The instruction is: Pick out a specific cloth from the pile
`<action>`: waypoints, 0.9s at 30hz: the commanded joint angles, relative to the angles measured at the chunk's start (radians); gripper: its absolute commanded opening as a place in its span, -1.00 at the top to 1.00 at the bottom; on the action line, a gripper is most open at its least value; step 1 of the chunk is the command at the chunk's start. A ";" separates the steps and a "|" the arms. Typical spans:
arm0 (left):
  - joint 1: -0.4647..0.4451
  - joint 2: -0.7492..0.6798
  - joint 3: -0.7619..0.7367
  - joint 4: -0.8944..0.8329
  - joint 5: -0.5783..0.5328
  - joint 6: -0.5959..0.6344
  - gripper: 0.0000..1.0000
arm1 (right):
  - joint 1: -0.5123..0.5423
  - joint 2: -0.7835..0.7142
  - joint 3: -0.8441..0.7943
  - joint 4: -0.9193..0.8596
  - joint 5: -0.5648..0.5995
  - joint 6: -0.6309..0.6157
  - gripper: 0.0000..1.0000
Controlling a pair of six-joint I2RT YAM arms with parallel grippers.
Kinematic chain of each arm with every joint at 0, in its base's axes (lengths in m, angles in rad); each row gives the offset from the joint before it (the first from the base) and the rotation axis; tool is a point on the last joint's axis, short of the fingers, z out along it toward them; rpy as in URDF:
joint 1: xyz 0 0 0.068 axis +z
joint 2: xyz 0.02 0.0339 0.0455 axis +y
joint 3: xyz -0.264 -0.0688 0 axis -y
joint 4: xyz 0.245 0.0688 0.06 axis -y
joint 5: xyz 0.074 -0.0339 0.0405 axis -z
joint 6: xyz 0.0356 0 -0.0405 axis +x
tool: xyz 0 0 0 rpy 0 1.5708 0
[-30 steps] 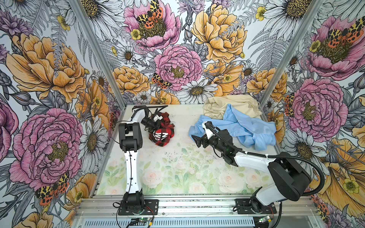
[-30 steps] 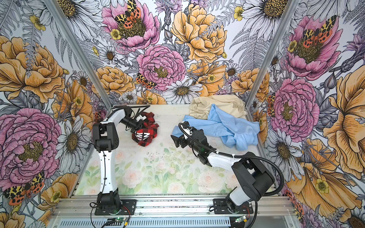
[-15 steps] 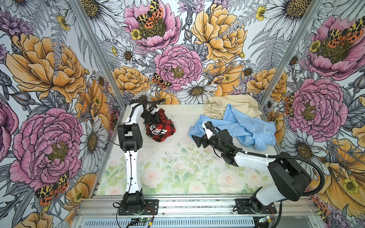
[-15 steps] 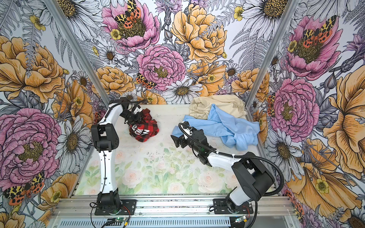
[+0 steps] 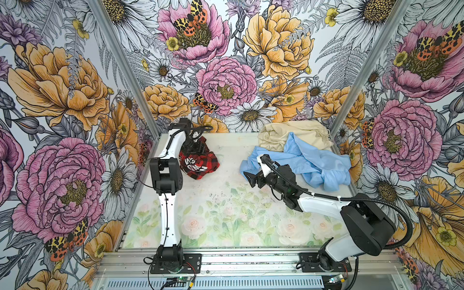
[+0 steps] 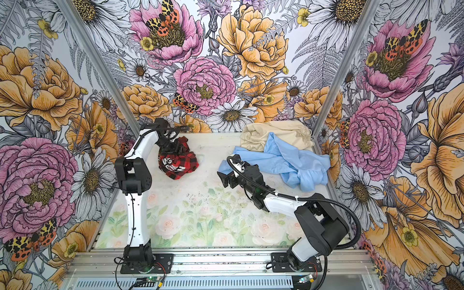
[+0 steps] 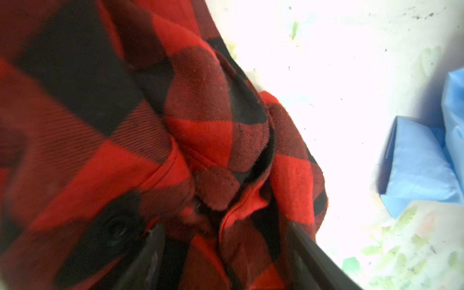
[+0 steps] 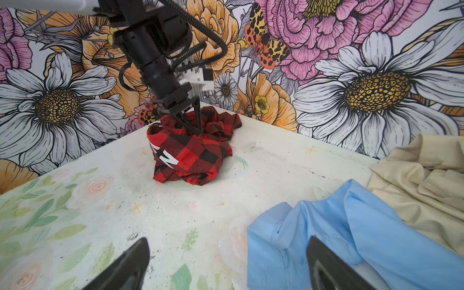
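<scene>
The red-and-black checked cloth [image 5: 200, 160] [image 6: 179, 163] lies bunched on the table at the back left, its dark patch with white lettering facing front. My left gripper [image 5: 197, 148] [image 8: 194, 125] points down into the top of the bunch. Its jaws stand open with folds of the cloth [image 7: 200, 113] between them. The pile sits at the back right: a cream cloth [image 5: 293, 135] with a light blue cloth [image 5: 313, 160] spread in front of it. My right gripper [image 5: 251, 177] [image 8: 226, 263] hangs open and empty over the blue cloth's near corner [image 8: 288, 238].
Flower-printed walls close in the table [image 5: 226, 200] on three sides; the back wall stands close behind the checked cloth. The left arm's elbow [image 5: 165, 173] stands to the left of the checked cloth. Both arm bases sit on the front rail.
My left gripper has gone from shut on the checked cloth to open. Its arm swung back toward the rear wall, and the cloth shifted slightly with it. The right arm has not moved.
</scene>
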 commanded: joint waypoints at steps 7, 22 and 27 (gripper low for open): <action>-0.023 -0.294 -0.241 0.104 -0.206 -0.027 -0.52 | 0.005 -0.014 -0.006 0.023 0.009 0.003 -0.95; -0.069 -0.257 -0.390 0.132 -0.208 -0.117 0.29 | 0.006 -0.006 -0.006 0.030 -0.003 0.008 -0.95; -0.065 -0.119 -0.270 0.170 -0.160 -0.098 0.31 | 0.005 -0.005 -0.005 0.026 0.001 0.002 -0.95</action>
